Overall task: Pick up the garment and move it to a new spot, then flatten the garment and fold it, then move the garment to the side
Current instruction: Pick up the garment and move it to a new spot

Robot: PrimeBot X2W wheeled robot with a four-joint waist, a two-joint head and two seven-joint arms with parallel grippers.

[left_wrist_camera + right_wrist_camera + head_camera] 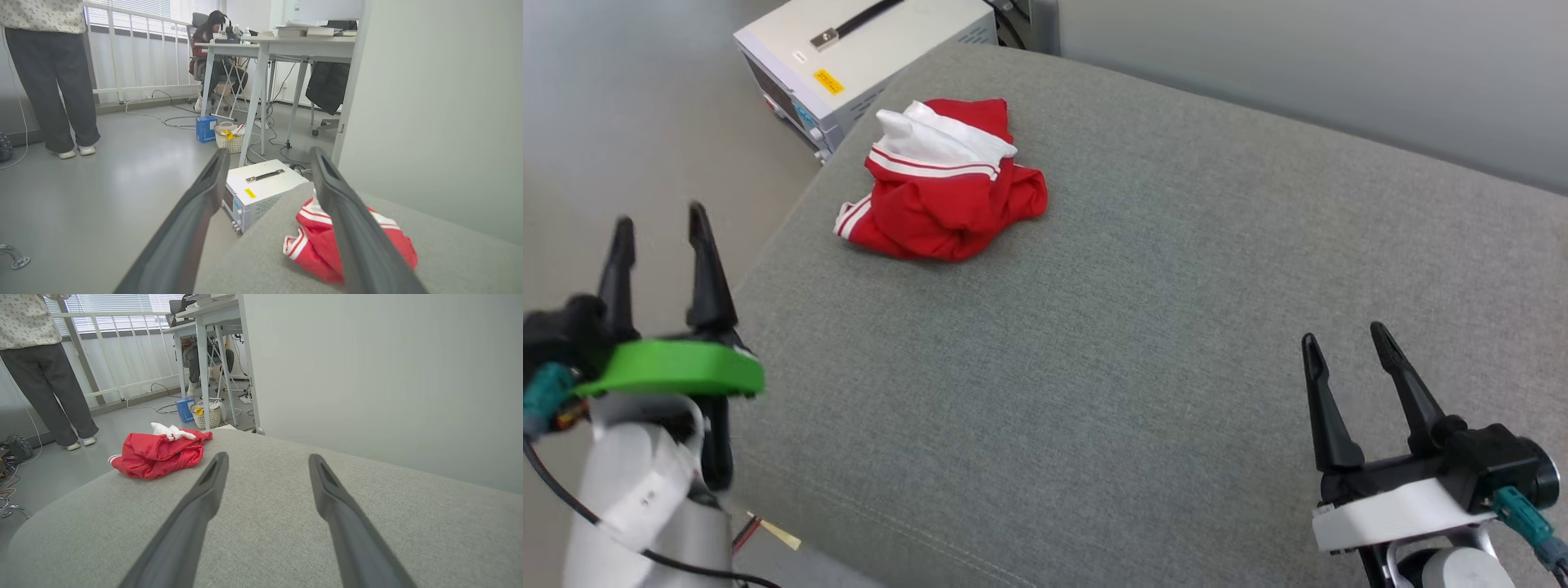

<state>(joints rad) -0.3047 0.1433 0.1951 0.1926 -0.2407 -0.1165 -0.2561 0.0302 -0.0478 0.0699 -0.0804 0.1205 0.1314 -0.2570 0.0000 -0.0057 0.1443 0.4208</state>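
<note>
The garment (939, 184) is a red shirt with white sleeves and striped trim, crumpled in a heap near the far left corner of the grey cushioned surface (1143, 327). It also shows as the garment (310, 241) in the left wrist view and the garment (157, 454) in the right wrist view. My left gripper (660, 216) hangs open beyond the surface's left edge, over the floor. Near the front right, my right gripper (1346, 333) stands open above the cushion. Neither holds anything, and both are well short of the shirt.
A white instrument box (849, 61) with a handle and yellow label sits on the floor just past the garment's corner. A wall (1339, 65) runs behind the surface. A person's legs (53, 94), a desk (286, 45), a small basket (229, 139) and cables lie farther off.
</note>
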